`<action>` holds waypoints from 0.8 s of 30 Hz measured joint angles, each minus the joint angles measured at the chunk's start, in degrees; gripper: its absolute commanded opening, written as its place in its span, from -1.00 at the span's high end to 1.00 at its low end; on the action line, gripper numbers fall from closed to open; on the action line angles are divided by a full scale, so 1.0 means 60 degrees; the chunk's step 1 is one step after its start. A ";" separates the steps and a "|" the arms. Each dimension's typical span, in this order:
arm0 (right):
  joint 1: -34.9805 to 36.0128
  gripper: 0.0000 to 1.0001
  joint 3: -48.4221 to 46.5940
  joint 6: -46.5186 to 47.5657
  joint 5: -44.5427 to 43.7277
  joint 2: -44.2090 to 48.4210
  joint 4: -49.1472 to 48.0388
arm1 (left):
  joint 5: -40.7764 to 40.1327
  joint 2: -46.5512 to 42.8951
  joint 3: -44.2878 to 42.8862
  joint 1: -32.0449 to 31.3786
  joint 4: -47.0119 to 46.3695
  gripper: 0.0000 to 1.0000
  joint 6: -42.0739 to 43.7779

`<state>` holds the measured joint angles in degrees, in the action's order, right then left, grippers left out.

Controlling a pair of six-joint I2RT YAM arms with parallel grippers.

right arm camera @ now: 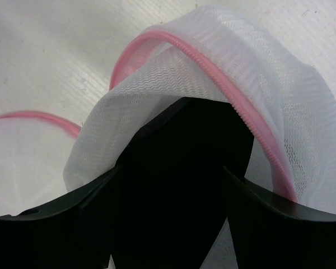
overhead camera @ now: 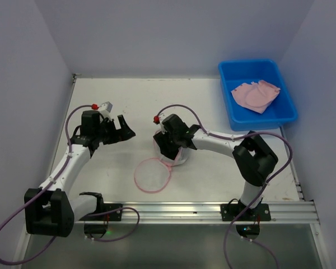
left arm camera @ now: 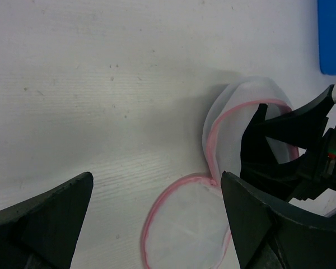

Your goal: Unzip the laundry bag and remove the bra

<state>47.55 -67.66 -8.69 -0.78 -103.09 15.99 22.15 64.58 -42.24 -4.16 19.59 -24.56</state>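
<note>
The laundry bag is unzipped: its flat pink-rimmed mesh lid lies on the table, and its dome half is raised beside it. My right gripper is opening at the dome's mesh. In the right wrist view the bag drapes over the gripper. My left gripper is open and empty, left of the bag and above the table. In the left wrist view this gripper frames the bag. The pale pink bra lies in the blue bin.
The blue plastic bin stands at the back right of the white table; its corner shows in the left wrist view. Grey walls close in the table on three sides. A metal rail runs along the near edge.
</note>
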 measured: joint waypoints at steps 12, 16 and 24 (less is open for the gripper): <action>0.0004 0.20 0.0124 0.0164 0.0430 -0.0368 0.0084 | 0.0182 0.1089 0.0845 -0.1967 -0.1614 -0.89 -0.1537; 0.0007 1.00 0.0262 0.0146 0.0590 -0.0386 0.0022 | 0.0157 0.1643 0.1162 -0.2160 -0.2204 -0.82 -0.2062; 0.0004 1.00 0.1177 0.0109 0.1049 0.0361 -0.0481 | 0.0310 0.1956 0.1235 -0.2929 -0.3399 -0.79 -0.2707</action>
<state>47.57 -60.60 -8.03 5.52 -100.92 13.10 24.01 76.31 -34.83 -21.74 -0.80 -40.80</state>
